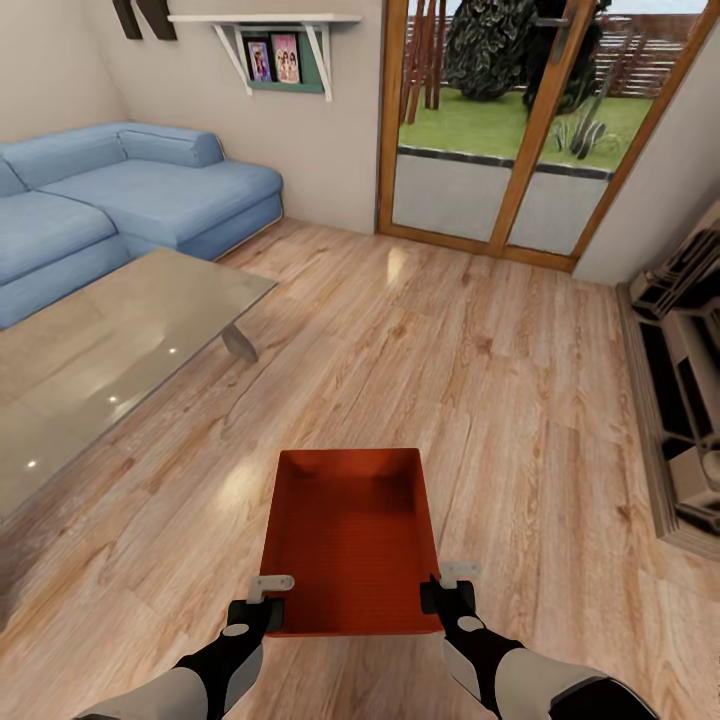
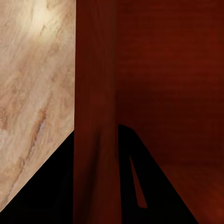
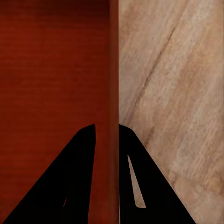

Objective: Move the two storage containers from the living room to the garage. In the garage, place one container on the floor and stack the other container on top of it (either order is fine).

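One orange-red storage container [image 1: 350,535] sits open-topped right in front of me over the living room's light wood plank floor [image 1: 480,370]. My left gripper [image 1: 268,603] is shut on its left side wall near the close corner, and my right gripper [image 1: 441,592] is shut on its right side wall. In the left wrist view the thin red wall [image 2: 95,93] runs between the two black fingers [image 2: 140,177] of the left gripper [image 2: 95,140]. The right wrist view shows the same: the wall [image 3: 113,70] is pinched in the right gripper [image 3: 107,128].
A glass coffee table [image 1: 110,350] stands at the left, with a blue corner sofa [image 1: 130,200] behind it. Wood-framed glass doors [image 1: 500,130] close the far wall. A low shelf unit [image 1: 685,400] lines the right side. Open wood floor lies ahead between them.
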### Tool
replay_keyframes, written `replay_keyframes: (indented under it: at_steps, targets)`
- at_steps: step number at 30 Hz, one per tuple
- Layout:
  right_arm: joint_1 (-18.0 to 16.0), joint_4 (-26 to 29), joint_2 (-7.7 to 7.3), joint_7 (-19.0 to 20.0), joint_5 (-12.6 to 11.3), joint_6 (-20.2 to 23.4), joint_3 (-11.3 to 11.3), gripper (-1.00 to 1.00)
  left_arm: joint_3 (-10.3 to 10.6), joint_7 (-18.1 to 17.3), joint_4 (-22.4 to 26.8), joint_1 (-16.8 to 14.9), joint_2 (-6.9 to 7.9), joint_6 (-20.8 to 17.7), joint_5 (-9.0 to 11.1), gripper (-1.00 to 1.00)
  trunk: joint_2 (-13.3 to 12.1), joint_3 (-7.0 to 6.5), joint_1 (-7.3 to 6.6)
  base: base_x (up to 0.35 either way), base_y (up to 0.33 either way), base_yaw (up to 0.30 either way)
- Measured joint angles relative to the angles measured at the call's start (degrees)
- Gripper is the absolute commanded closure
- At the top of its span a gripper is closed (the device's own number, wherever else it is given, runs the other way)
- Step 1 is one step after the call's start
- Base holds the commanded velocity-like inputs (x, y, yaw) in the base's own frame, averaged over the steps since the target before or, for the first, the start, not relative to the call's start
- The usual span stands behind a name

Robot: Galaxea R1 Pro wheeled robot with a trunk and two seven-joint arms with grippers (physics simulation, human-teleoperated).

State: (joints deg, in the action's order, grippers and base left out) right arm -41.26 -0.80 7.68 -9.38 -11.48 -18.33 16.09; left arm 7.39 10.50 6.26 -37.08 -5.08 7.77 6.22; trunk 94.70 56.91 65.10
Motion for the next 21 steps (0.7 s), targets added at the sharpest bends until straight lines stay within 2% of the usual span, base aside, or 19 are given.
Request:
replay_keyframes:
  at_steps: [21]
  targets:
    - [0.0,0.0,-0.02,0.0,0.2,0.0,-0.1,1.00,0.0,0.0,0.0,0.0,0.01,0.0,0.0,1.00,-8.4,-3.77,-4.61,0.000,0.000,0.000]
